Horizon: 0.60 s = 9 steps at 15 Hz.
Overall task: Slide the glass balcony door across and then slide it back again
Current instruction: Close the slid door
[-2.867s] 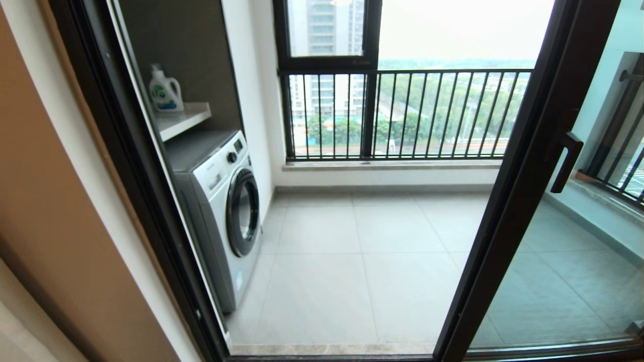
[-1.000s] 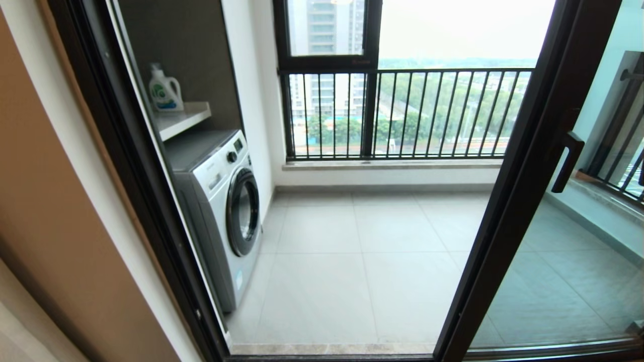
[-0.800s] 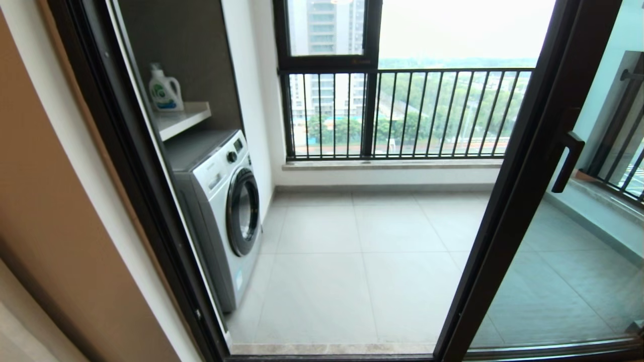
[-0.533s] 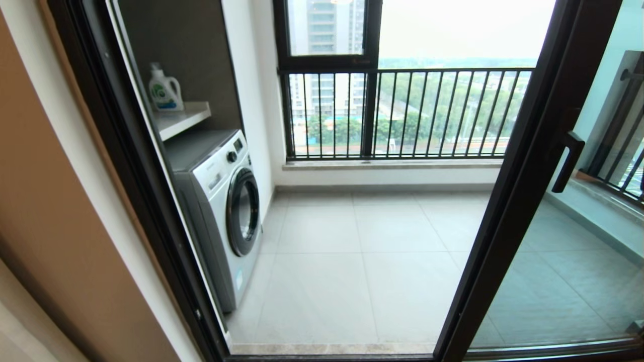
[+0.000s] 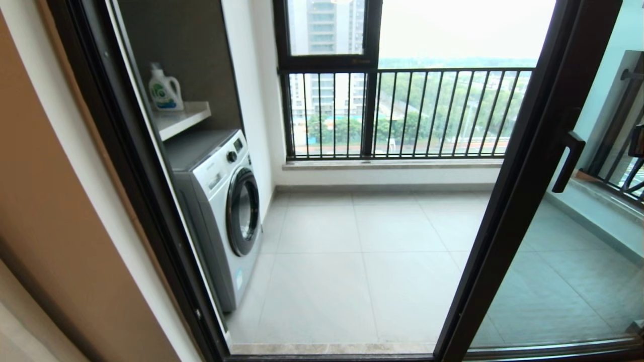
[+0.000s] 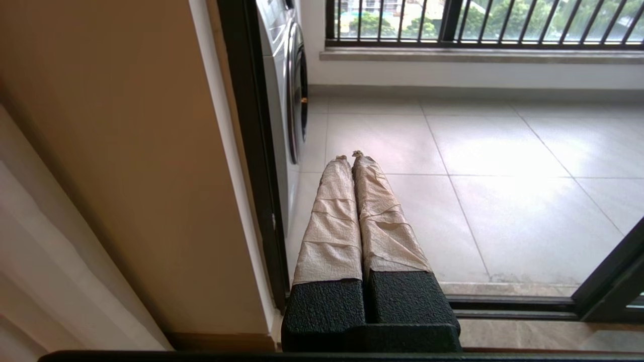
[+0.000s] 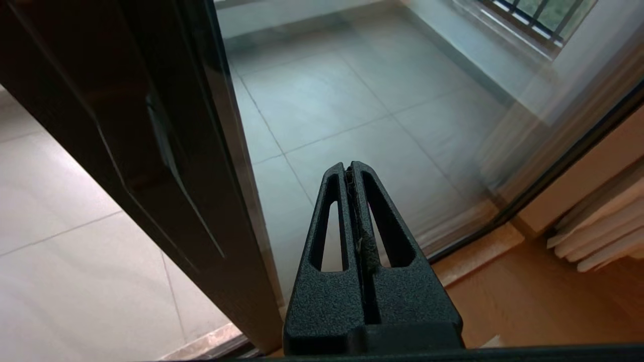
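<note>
Two pincers, both closed and empty: right pincer (image 7: 352, 168) beside glass door (image 7: 166, 151), left pincer (image 6: 350, 157) near doorway's left frame (image 6: 251, 151).

The glass balcony door (image 5: 523, 201) is cut off at the top and right edges of the head view, so its full width cannot be told; its bar handle (image 7: 166, 151) is blurred in the right wrist view; only a bit of the right arm shows in the head view; the detergent bottle (image 5: 165, 90) label is too small to read.
</note>
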Motion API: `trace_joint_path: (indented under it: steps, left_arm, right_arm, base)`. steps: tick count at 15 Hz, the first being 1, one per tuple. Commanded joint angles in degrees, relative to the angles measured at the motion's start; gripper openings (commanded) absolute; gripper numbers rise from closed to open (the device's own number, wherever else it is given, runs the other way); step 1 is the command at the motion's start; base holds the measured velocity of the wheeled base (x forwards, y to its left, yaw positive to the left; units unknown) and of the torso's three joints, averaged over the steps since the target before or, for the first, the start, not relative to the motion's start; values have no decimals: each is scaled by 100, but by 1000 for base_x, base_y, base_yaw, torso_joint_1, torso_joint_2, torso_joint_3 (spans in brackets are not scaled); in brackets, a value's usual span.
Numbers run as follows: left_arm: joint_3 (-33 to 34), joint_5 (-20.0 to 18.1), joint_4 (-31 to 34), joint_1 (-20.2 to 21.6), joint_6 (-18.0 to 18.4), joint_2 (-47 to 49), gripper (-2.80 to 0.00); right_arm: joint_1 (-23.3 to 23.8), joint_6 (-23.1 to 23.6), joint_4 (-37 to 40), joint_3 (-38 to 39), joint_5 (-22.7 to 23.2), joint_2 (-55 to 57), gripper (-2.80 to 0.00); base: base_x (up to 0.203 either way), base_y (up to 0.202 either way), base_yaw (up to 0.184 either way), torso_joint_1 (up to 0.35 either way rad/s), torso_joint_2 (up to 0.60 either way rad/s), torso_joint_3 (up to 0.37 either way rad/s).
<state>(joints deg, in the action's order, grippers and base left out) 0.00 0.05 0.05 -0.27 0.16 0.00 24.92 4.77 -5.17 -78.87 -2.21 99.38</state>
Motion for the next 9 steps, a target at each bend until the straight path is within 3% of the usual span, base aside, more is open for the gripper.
trace_joint_path:
  steps: [1,3,9]
  left_arm:
    - [0,3,4,0,2,9,-280]
    - [0,3,4,3,2,9,-280]
    - [0,3,1,0,2,9,-280]
  right_arm:
    - [-28,267,-22,-196,17,451,-280]
    - [-135,534,-28,-284,80,520,-280]
    - [-633,413,-2,-333,270,626,-280]
  base:
    - [0,0,0,0,0,0]
    - [0,0,0,0,0,0]
    - [0,0,0,0,0,0]
